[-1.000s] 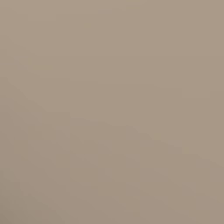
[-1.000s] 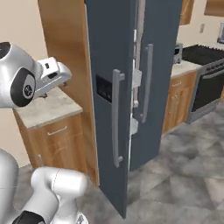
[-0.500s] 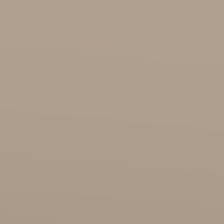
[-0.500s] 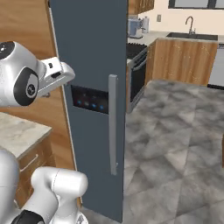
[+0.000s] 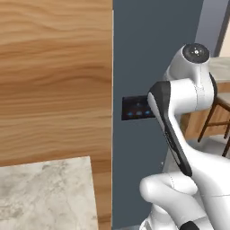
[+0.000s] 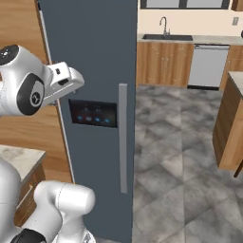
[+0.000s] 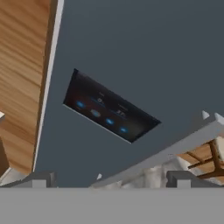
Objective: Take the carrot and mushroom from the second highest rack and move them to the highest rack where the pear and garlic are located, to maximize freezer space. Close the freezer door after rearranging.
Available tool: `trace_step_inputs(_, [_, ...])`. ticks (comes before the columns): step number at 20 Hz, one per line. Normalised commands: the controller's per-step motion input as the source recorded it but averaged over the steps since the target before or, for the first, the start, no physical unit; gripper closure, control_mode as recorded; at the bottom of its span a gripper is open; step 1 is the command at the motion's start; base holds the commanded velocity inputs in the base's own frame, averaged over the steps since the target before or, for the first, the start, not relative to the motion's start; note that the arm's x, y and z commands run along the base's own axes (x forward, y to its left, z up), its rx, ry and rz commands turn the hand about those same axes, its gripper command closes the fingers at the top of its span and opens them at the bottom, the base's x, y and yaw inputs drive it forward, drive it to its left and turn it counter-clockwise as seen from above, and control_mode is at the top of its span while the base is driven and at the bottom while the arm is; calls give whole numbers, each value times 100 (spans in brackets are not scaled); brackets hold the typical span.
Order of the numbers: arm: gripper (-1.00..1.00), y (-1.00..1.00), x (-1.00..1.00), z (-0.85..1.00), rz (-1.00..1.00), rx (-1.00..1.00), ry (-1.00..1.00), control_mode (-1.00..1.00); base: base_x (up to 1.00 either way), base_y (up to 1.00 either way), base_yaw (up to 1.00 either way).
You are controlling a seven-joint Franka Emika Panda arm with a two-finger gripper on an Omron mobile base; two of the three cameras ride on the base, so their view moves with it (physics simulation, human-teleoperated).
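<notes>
hand view — freezer door (image 7: 144, 57) facing open pincer (image 7: 107, 179)

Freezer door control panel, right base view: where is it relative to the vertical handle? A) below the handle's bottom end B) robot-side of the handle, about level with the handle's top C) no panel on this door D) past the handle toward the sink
B: the dark control panel with blue lights sits on the freezer door between the arm and the grey handle, near the handle's upper end.

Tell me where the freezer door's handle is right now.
In the right base view the handle runs vertically down the dark freezer door, just right of the control panel; in the hand view it crosses diagonally below that panel.
</notes>
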Motion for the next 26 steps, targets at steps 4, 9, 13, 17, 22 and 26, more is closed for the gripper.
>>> trace_step_inputs(4, [-100,0,0,0,0,0,0,100,61,12,-9])
trace_step_inputs(9, [-100,0,0,0,0,0,0,100,44,9,0])
trace_step_inputs(13, [-100,0,0,0,0,0,0,100,41,10,0])
trace_step_inputs(17, [-100,0,0,0,0,0,0,100,54,12,0])
trace_step_inputs(22, [-100,0,0,0,0,0,0,100,44,12,0])
trace_step_inputs(26, [-100,3,65,-4,0,15,0,-100,0,0,0])
